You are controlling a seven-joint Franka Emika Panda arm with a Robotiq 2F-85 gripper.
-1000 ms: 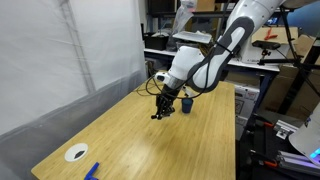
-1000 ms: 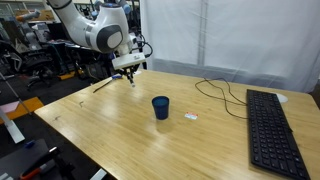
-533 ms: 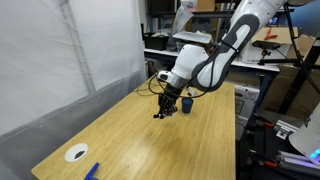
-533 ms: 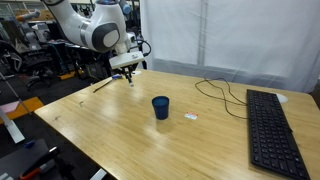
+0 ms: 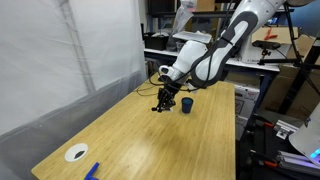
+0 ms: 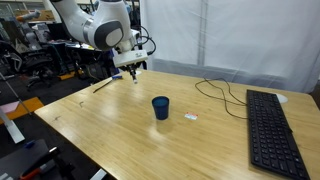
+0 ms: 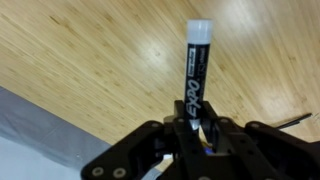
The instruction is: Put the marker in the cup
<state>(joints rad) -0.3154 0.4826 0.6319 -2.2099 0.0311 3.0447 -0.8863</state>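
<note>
My gripper [image 7: 195,128] is shut on the marker [image 7: 196,75], a black stick with a white cap and "EXPO" lettering that points away from the wrist camera over the wooden table. In both exterior views the gripper [image 5: 163,103] [image 6: 134,74] hangs above the table with the marker held below it. The dark blue cup [image 5: 186,104] [image 6: 160,107] stands upright on the table, apart from the gripper. It is out of the wrist view.
A black keyboard [image 6: 273,125] and a black cable [image 6: 222,93] lie on the wooden table [image 6: 110,130]. A small white bit [image 6: 192,117] lies beside the cup. A white cable grommet [image 5: 76,153] and a flat blue object [image 5: 92,170] sit near one corner. A white curtain [image 5: 50,60] borders the table.
The gripper with the marker has shifted slightly towards the cup's side and a little higher. The cup has not moved.
</note>
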